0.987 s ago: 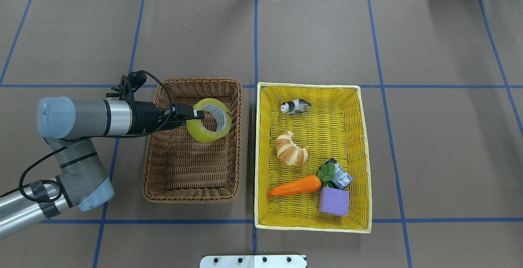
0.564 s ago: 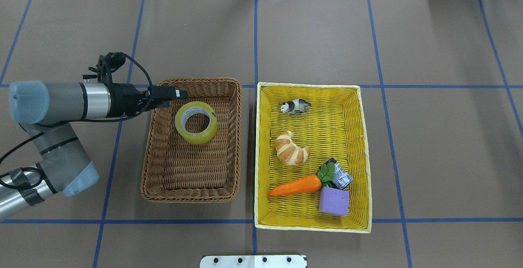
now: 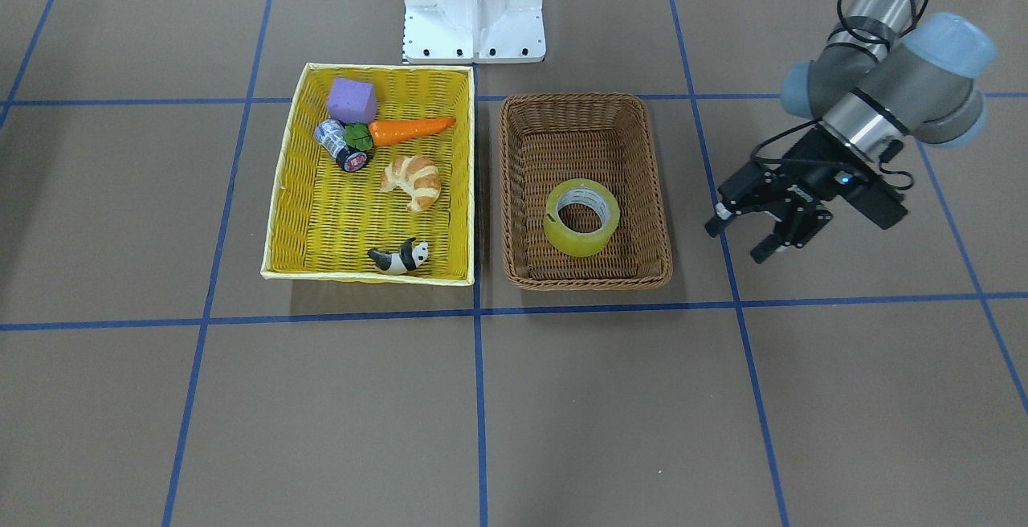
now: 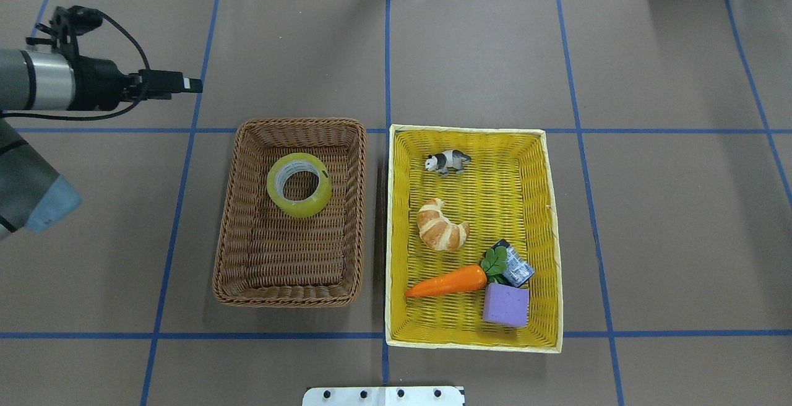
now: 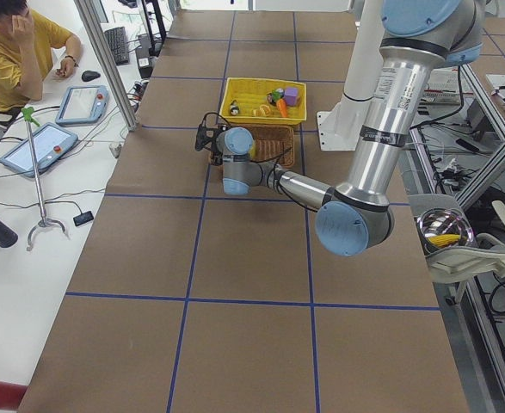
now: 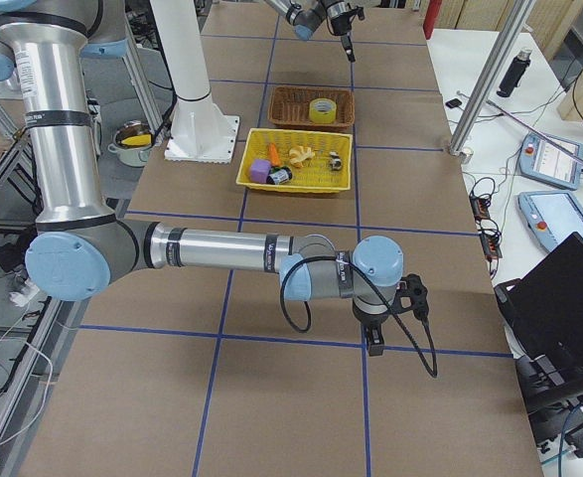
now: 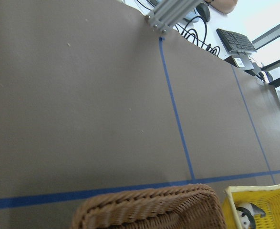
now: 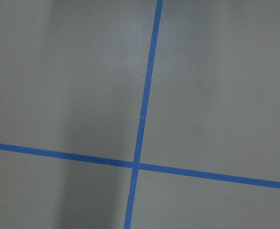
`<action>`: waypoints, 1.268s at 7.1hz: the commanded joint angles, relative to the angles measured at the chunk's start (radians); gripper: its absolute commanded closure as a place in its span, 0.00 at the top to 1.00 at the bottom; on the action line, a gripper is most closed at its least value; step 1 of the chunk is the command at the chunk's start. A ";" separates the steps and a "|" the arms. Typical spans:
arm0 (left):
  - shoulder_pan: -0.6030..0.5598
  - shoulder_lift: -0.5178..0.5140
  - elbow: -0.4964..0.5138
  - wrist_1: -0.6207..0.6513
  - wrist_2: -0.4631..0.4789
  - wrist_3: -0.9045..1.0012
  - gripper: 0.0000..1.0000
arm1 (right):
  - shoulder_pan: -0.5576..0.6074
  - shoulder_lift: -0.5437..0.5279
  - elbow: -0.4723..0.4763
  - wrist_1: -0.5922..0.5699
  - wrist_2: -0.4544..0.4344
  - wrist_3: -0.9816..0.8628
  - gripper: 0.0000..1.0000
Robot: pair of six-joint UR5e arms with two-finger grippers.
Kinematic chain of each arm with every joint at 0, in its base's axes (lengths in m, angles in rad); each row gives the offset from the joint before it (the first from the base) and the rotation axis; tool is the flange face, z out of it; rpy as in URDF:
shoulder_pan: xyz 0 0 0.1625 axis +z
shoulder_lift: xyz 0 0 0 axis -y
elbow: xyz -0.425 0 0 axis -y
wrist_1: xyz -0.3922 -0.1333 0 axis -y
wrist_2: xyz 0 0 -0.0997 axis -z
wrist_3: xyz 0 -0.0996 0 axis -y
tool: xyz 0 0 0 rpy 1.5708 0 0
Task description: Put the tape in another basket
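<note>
Table (image 4: pixel 619 53): brown paper with a grid of blue lines. Two baskets sit side by side near the middle, close together but not touching.

The basket (image 4: pixel 278 257), brown wicker, is on the robot's left.
- Holds one thing: the tape (image 4: pixel 301 208).
- The roll lies flat on the basket floor with its hole facing up and the white core showing.
- It is in the half farther from the robot, clear of the walls.
- Nothing is gripping it.

Yellow basket (image 4: pixel 495 208), larger, is on the robot's right. Contents:
- Panda figure (image 4: pixel 447 161) at the far end.
- Croissant (image 4: pixel 441 225) about mid-floor.
- Carrot (image 4: pixel 448 282) toward the near end, with its green top against a small cylinder (image 4: pixel 516 270).
- Purple block (image 4: pixel 506 305) just below the cylinder, close to the near wall.

Left gripper (image 3: pixel 735 243):
- Fingers are spread apart with nothing between them.
- It hangs over bare table, off the brown basket's outer side and well apart from the tape.
- Its wrist camera catches only the brown rim and a corner of the yellow basket at the bottom edge.

Right gripper (image 6: pixel 373 346):
- It is far down the table on the robot's right, pointed at the paper.
- It shows only in the right side view, so I cannot tell how its fingers stand.
- Its wrist camera shows only paper and crossing blue lines.
</note>
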 commanded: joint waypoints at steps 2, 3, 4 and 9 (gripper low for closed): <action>-0.268 0.048 -0.001 0.416 -0.100 0.653 0.99 | 0.013 -0.038 0.003 0.008 -0.010 -0.002 1.00; -0.355 0.048 -0.002 0.581 -0.131 0.868 0.99 | 0.013 -0.046 0.006 0.009 -0.013 -0.003 1.00; -0.411 0.060 -0.001 0.704 -0.134 1.047 0.99 | 0.013 -0.048 0.006 0.010 -0.013 -0.003 1.00; -0.604 0.118 -0.016 1.167 -0.294 1.311 0.99 | 0.013 -0.051 0.011 0.013 -0.013 -0.002 1.00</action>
